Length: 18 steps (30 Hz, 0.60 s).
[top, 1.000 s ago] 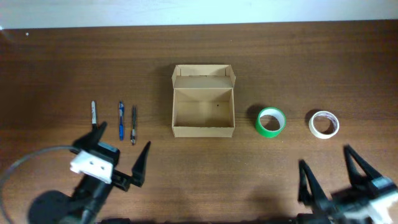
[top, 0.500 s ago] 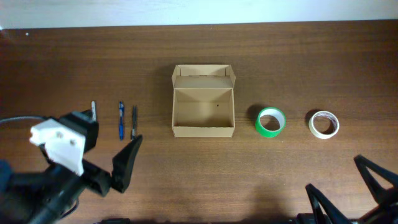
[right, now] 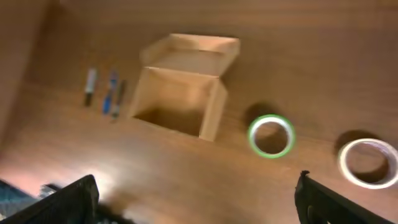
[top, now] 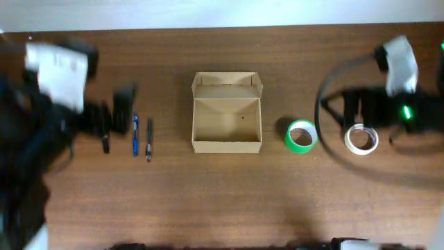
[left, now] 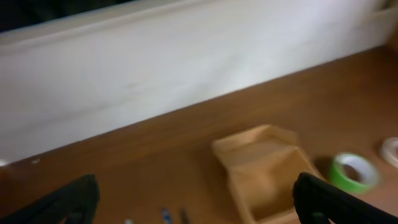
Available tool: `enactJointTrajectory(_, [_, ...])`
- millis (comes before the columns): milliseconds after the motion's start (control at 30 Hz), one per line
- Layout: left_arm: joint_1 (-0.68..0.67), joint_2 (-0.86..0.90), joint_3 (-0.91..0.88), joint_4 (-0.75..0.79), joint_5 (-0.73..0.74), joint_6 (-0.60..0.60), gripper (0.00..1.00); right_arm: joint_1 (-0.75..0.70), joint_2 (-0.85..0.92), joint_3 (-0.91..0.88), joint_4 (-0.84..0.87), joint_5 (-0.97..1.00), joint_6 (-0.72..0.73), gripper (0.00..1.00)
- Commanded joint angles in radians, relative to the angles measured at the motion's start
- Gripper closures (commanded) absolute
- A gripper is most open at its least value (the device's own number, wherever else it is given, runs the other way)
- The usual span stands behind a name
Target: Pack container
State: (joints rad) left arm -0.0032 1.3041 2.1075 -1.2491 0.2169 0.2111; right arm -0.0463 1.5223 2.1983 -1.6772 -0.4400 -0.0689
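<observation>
Container (top: pixel 227 125) — flap up, inside empty. Three pens (top: pixel 135 134) to its left; green tape roll (top: pixel 302 135), then white tape roll (top: pixel 361 139), to its right — none packed yet, all loading left to do. Left gripper (left: pixel 196 202), right gripper (right: pixel 196 199): wide open, nothing held.

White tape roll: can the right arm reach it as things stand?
Probably yes. The right gripper hangs open near the white tape roll, nothing lies on it, and the green tape roll sits apart beside it.
</observation>
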Motion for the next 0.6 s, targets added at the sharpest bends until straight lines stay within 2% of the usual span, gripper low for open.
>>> enactJointTrajectory(0, [-0.01,0.125,0.154,-0.047,-0.127,-0.042,0.01,0.063,0.022,0.082,-0.021,0.13,-0.035,0.01])
enactJointTrajectory(133, [-0.01,0.245,0.288,-0.193,-0.125,-0.076,0.01,0.198,-0.026,0.085,-0.021,0.368,0.036,0.01])
enactJointTrajectory(300, [-0.01,0.263,0.302,-0.237,-0.1,-0.076,0.01,0.338,-0.119,0.084,-0.014,0.402,0.047,0.01])
enactJointTrajectory(433, [-0.01,0.259,0.302,-0.234,-0.041,-0.076,0.01,0.33,-0.127,0.084,-0.011,0.517,0.098,0.01])
enactJointTrajectory(500, [-0.01,0.259,0.302,-0.237,-0.032,-0.076,0.01,0.283,-0.102,0.079,-0.021,0.6,0.2,0.01])
enactJointTrajectory(567, [-0.01,0.259,0.302,-0.237,-0.033,-0.076,0.01,0.219,-0.071,0.061,-0.021,0.601,0.209,0.01])
